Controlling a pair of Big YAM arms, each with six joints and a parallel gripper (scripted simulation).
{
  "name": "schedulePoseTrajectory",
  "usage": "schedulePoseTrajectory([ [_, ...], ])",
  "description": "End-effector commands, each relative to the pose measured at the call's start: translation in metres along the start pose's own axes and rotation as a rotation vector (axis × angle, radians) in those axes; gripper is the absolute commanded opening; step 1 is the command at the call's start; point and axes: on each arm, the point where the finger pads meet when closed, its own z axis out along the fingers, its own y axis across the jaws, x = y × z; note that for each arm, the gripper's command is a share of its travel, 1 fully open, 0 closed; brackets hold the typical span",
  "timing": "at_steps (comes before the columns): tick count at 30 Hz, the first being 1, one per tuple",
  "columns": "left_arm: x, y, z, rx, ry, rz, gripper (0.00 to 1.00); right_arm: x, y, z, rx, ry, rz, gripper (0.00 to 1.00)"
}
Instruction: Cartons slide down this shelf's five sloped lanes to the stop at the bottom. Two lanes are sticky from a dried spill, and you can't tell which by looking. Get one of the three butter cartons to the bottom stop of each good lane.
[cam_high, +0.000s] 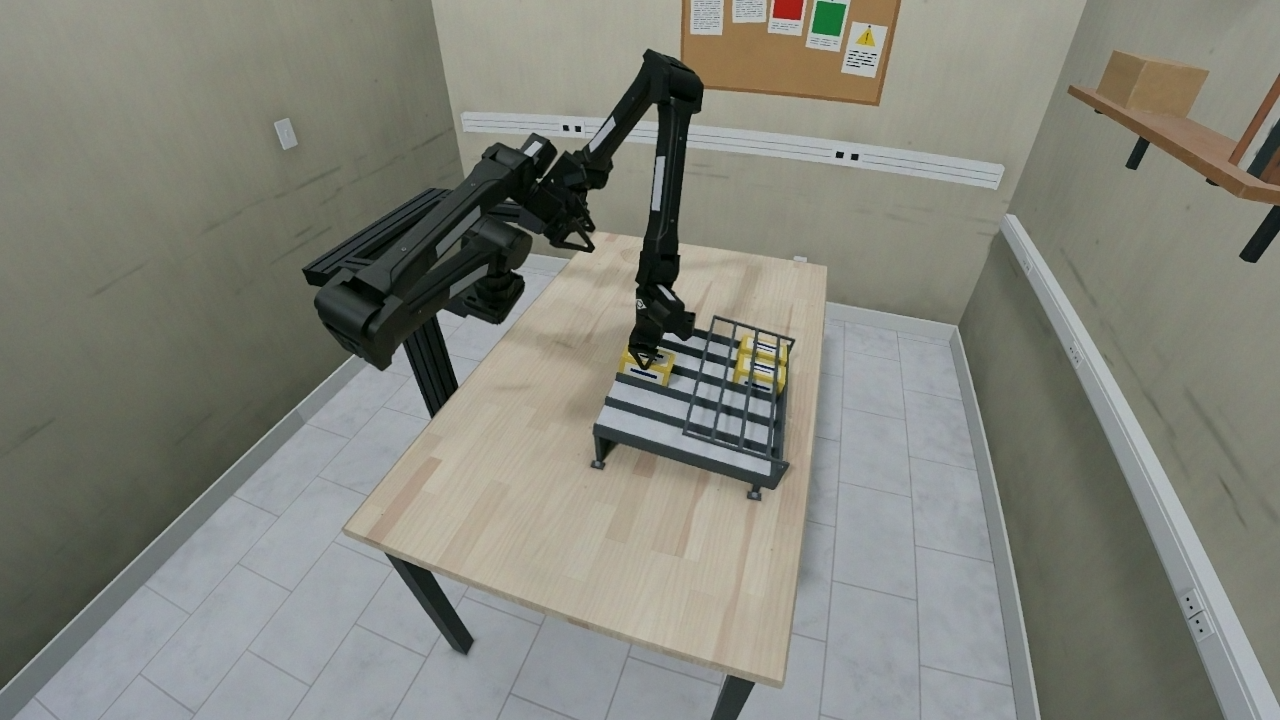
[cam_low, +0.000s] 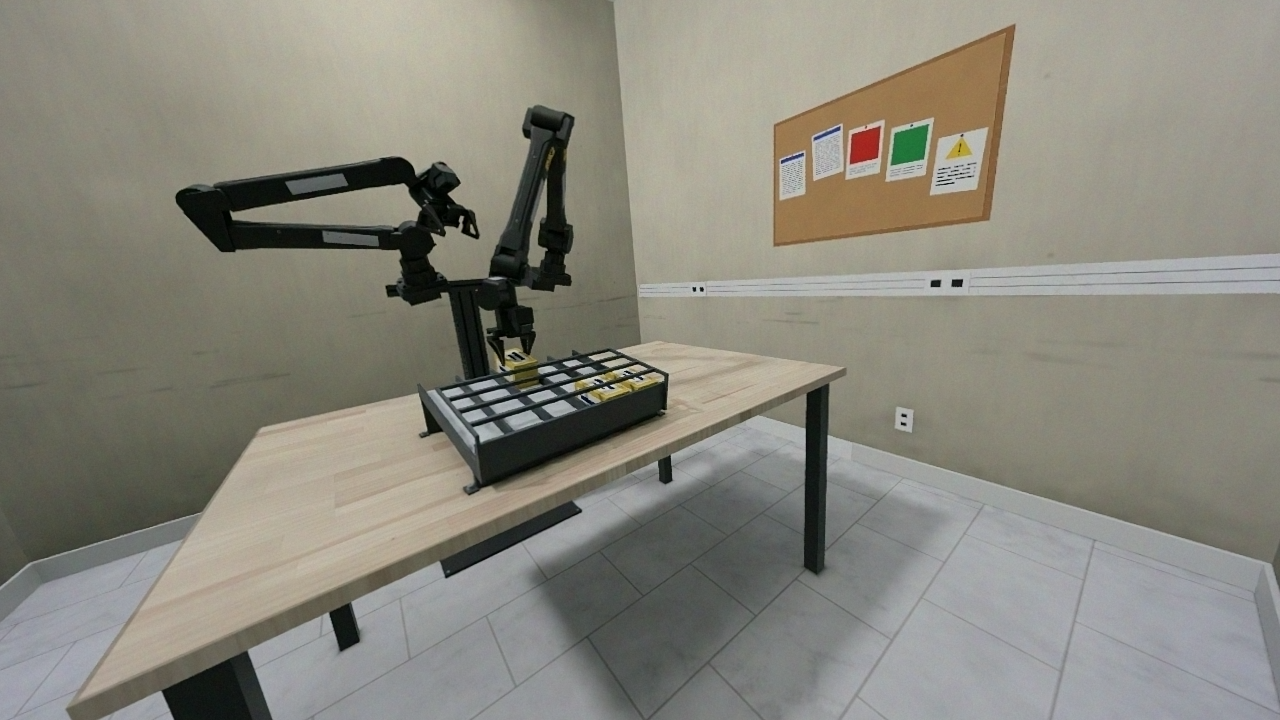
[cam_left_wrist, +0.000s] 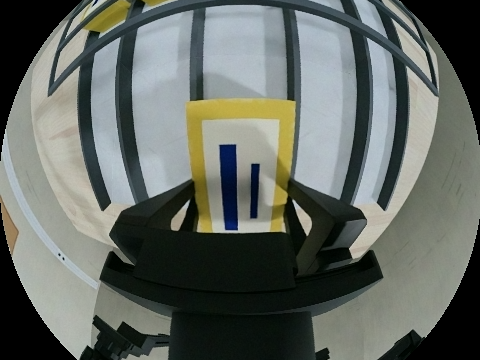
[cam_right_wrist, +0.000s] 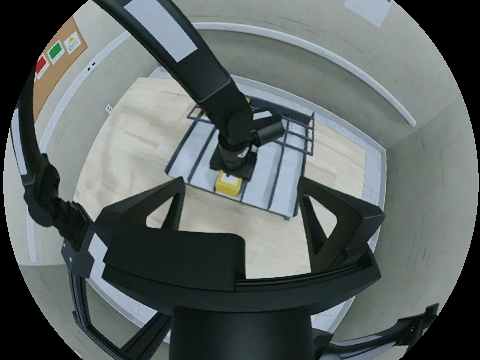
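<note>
My left gripper (cam_high: 642, 356) (cam_low: 512, 351) (cam_left_wrist: 240, 181) is shut on a butter carton (cam_high: 657, 368) (cam_low: 521, 370) (cam_left_wrist: 240, 135) (cam_right_wrist: 228, 186). It holds the carton lengthwise over the middle lane, at the upper end of the sloped shelf (cam_high: 684, 454) (cam_low: 563, 440). I cannot tell whether its underside touches the lane. The second carton (cam_high: 759, 373) and the third carton (cam_high: 762, 347) lie side by side at the bottom stop, in the second and first lanes from the left in the left wrist view. My right gripper (cam_high: 575, 236) (cam_low: 460, 223) is open and empty, high beside the left arm.
A dark bar grid covers the lower half of the shelf. Upright dividers separate the lanes. The shelf stands on the wooden table (cam_high: 537, 501) (cam_low: 358, 483), near its far long edge. The right arm is raised close to the left arm, near the mounting stand.
</note>
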Motion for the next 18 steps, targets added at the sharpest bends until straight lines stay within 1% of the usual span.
schedulePoseTrajectory([
  [1,-0.028,-0.013,0.008,0.016,-0.02,-0.008,0.59,-0.027,-0.005,-0.027,-0.029,-0.035,0.069,1.0],
  [4,-0.017,-0.006,0.018,0.014,-0.017,-0.007,0.59,-0.027,-0.005,-0.027,-0.029,-0.035,0.069,1.0],
  [6,-0.012,-0.008,0.004,0.022,-0.024,-0.006,0.59,-0.027,-0.005,-0.027,-0.029,-0.035,0.069,1.0],
  [7,-0.019,-0.009,0.003,0.023,-0.028,-0.008,0.59,-0.027,-0.005,-0.027,-0.029,-0.035,0.069,1.0],
  [8,-0.017,-0.012,0.002,0.025,-0.029,-0.006,0.71,-0.027,-0.005,-0.027,-0.029,-0.035,0.069,1.0],
  [9,-0.017,-0.012,0.002,0.025,-0.029,-0.006,0.78,-0.027,-0.005,-0.027,-0.029,-0.035,0.069,1.0],
  [13,-0.024,-0.014,-0.004,0.032,-0.036,-0.004,0.78,-0.027,-0.005,-0.027,-0.029,-0.035,0.069,1.0],
  [14,-0.017,-0.014,-0.006,0.026,-0.031,0.001,0.89,-0.027,-0.005,-0.027,-0.029,-0.035,0.069,1.0],
  [15,-0.01,-0.015,-0.009,0.019,-0.026,0.007,0.91,-0.027,-0.005,-0.027,-0.029,-0.035,0.069,1.0],
  [18,-0.003,-0.015,-0.016,0.013,-0.021,0.003,0.91,-0.027,-0.005,-0.027,-0.029,-0.035,0.069,1.0],
])
